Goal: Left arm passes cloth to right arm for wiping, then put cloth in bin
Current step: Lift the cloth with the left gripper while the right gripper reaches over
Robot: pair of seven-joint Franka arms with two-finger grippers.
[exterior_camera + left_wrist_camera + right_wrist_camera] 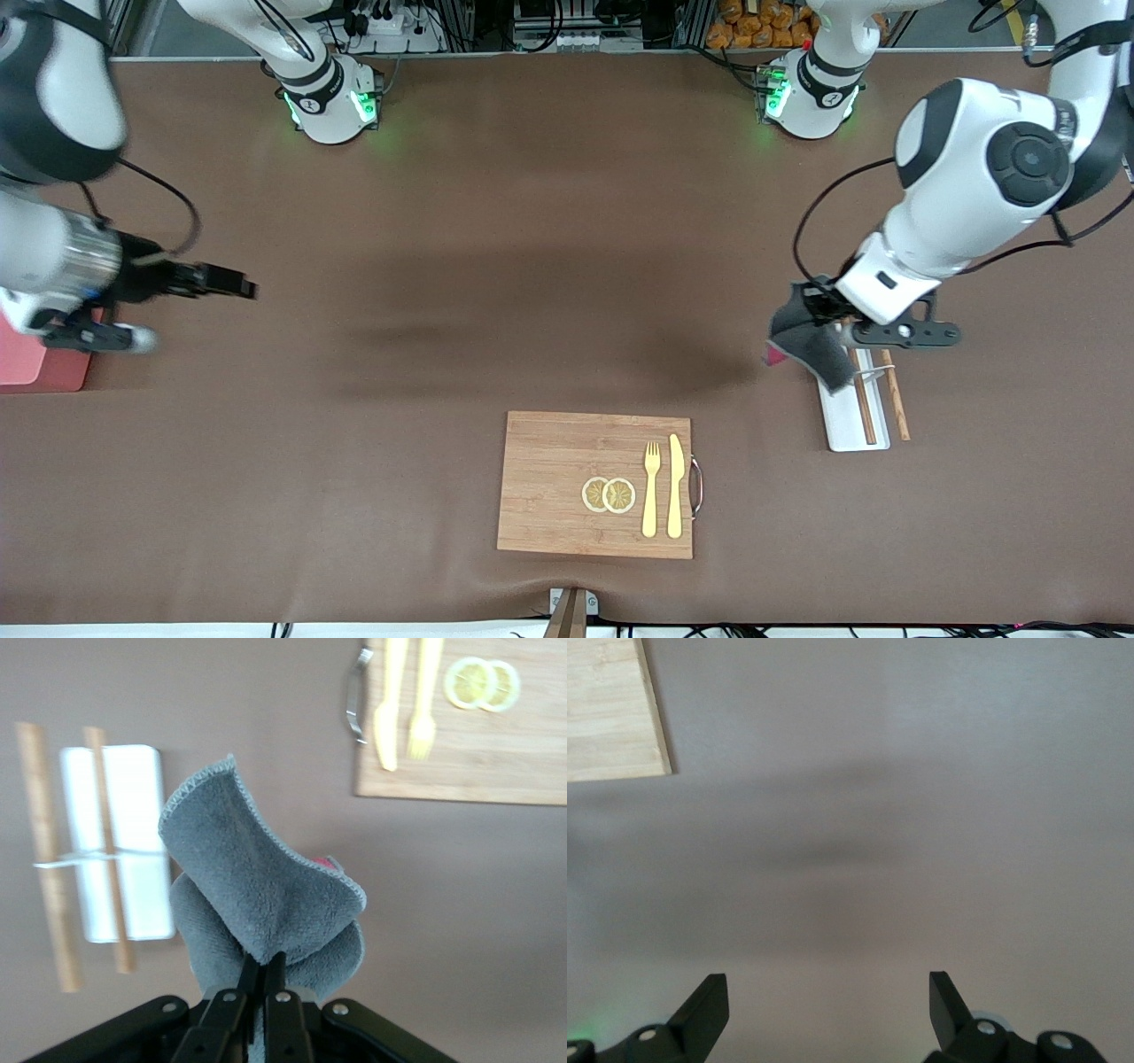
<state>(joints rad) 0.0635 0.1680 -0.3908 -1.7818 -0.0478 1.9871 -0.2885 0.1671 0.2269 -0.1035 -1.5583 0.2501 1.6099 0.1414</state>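
Observation:
My left gripper (811, 306) is shut on the dark grey cloth (811, 347), which hangs from it in the air over the white tray's end, a red-pink corner showing. In the left wrist view the cloth (266, 895) droops folded from the closed fingers (251, 979). My right gripper (239, 285) is open and empty, held above the bare table at the right arm's end; its two fingers (709, 1001) stand wide apart in the right wrist view. The pink bin (31, 359) shows only as a corner at the table's edge under the right arm.
A flat white tray (850, 416) with two wooden chopsticks (864, 403) lies under the left arm. A wooden cutting board (549, 483) with lemon slices (609, 494), a fork (651, 487) and a knife (675, 486) lies near the front camera.

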